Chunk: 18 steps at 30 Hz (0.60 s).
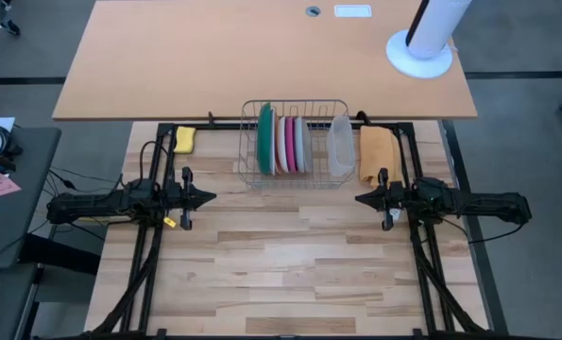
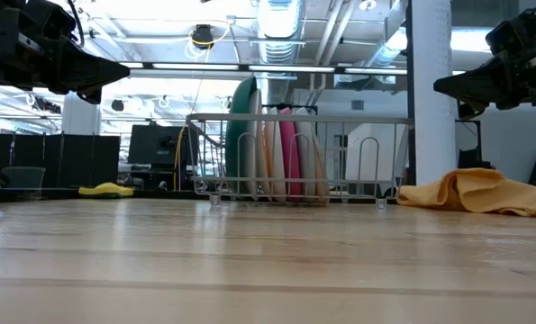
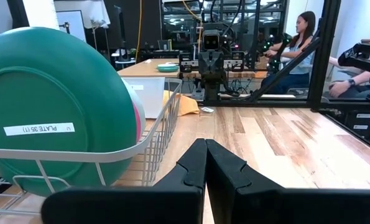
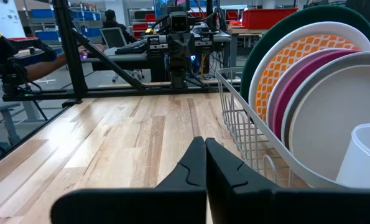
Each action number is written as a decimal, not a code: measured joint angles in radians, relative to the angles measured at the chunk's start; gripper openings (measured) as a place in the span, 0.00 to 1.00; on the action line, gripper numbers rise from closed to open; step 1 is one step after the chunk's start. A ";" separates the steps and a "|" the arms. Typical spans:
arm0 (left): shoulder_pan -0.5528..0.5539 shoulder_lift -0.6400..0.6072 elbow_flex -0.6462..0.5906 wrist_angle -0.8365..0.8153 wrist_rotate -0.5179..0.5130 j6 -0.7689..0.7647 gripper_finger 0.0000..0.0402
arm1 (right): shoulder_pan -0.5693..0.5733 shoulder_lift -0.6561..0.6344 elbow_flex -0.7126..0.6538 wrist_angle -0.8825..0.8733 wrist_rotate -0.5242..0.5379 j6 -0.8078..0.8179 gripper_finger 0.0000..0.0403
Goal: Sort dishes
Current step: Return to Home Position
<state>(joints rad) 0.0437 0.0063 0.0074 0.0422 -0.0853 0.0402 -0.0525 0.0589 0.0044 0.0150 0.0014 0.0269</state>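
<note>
Several round plates stand on edge in a wire dish rack [image 1: 295, 142] at the table's far middle. The dark green plate [image 1: 265, 139] is leftmost, with an orange-patterned plate [image 4: 300, 56], a pink plate [image 1: 287, 144] and a pale grey plate [image 1: 302, 144] to its right. A clear tub [image 1: 340, 146] fills the rack's right end. My left gripper [image 1: 211, 198] hovers shut left of the rack and nearer than it. My right gripper [image 1: 359, 199] hovers shut on the opposite side. Both are held above the table and point at each other.
A yellow sponge [image 1: 184, 140] lies left of the rack and a crumpled orange cloth [image 1: 376, 153] right of it. Bare wooden table [image 1: 281, 274] stretches from the grippers to the near edge. People sit at desks beyond the table in the wrist views.
</note>
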 joint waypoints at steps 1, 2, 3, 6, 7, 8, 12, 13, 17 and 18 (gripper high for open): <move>0.000 0.000 0.000 0.000 0.000 0.001 0.00 | 0.000 0.000 0.000 0.000 0.000 0.000 0.00; 0.000 0.000 0.000 0.000 0.000 0.004 0.00 | 0.000 0.000 0.000 0.000 0.000 0.000 0.00; 0.000 0.000 0.000 0.000 0.000 0.006 0.00 | 0.000 0.000 0.000 0.000 0.000 0.000 0.00; 0.000 0.000 0.000 0.000 0.000 0.001 0.00 | 0.000 0.000 0.000 0.000 0.000 0.000 0.00; 0.000 0.000 0.000 0.000 0.000 0.000 0.00 | 0.000 0.000 0.000 0.000 0.000 0.000 0.00; 0.000 0.000 0.000 0.000 0.000 0.000 0.00 | 0.000 0.000 0.000 0.000 0.000 0.000 0.00; 0.000 0.000 0.000 0.000 0.000 0.006 0.00 | 0.000 0.000 0.000 0.000 0.000 0.000 0.00; 0.000 0.000 0.000 0.000 0.000 0.006 0.00 | 0.000 0.000 0.000 0.000 0.000 0.000 0.00; 0.000 0.000 0.000 0.000 0.000 0.001 0.00 | 0.000 0.000 0.000 0.000 0.000 0.000 0.00; 0.000 0.000 0.000 0.000 0.000 0.004 0.00 | 0.000 0.000 0.000 0.000 0.000 0.000 0.00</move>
<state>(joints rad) 0.0437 0.0063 0.0074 0.0422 -0.0853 0.0447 -0.0528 0.0589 0.0044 0.0147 0.0014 0.0269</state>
